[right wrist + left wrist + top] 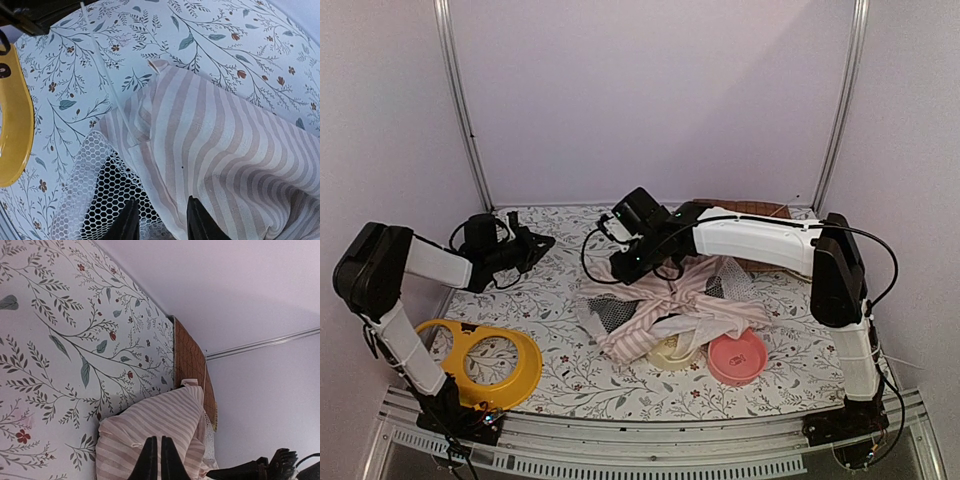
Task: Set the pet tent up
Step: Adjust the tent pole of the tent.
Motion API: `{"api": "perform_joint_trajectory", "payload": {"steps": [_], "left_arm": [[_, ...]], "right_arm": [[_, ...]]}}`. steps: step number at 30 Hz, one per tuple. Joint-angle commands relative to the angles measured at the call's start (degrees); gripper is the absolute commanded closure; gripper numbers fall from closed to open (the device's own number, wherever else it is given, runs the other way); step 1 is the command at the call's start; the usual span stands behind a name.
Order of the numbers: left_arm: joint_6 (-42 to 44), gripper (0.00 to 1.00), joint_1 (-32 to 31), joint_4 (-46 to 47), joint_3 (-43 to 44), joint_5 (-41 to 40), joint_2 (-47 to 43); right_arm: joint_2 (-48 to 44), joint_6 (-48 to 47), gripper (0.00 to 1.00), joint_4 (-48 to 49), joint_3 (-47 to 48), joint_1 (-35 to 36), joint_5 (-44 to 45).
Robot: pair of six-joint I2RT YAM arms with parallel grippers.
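**Two claws, one slack tent**

The pet tent (670, 310) lies crumpled mid-surface (560, 290), draped over a cream bowl (672, 352) and just beside a pink bowl (737, 357); the right claw (162, 201) hovers over its striped cloth, released, jaws apart, next to the white mesh (100, 175); the left claw (158, 439) is clenched on nothing, apart from the tent.

The step looks like taking hold to raise it; better to grip a seam near the clear pole (102, 65) than loose mesh, and to lift slowly so the bowls stay put.

Whether cloth touches the right jaws is unclear; the pole vanishes under fabric; the tent's opening is lost in folds.
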Motion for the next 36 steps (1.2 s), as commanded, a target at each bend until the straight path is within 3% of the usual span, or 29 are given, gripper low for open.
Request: {"api": "perform_joint_trajectory", "payload": {"steps": [1, 7, 15, 26, 29, 33, 36], "left_arm": [[-1.79, 1.0, -2.61, 2.71, 0.7, 4.68, 2.93], [-5.14, 1.0, -3.87, 5.81, 1.41, 6.7, 4.51], [-6.73, 1.0, -5.86, 6.71, 1.82, 7.15, 4.68], [-6.86, 1.0, -6.8, 7.07, 1.63, 7.21, 4.16], [-6.8, 1.0, -6.78, 7.11, 1.63, 7.34, 3.97], [-5.99, 1.0, -6.77, 6.59, 1.63, 7.33, 3.48], [-5.6, 1.0, -6.81, 6.46, 1.76, 7.73, 3.27]], "right_arm": [[-2.33, -4.56, 0.61, 4.75, 0.37, 0.26, -2.56], [0.28, -10.69, 0.56, 9.19, 2.0, 0.23, -7.67], [7.74, -12.22, 0.61, 11.66, 10.32, 0.21, -8.48], [11.58, -11.62, 0.68, 12.5, 11.83, -1.55, -10.91], [11.91, -11.25, 0.73, 12.67, 11.95, -1.55, -10.7], [12.02, -10.55, 0.89, 12.39, 12.49, -1.68, -10.16], [12.15, -10.3, 0.91, 11.61, 12.78, -1.64, -10.68]]}}
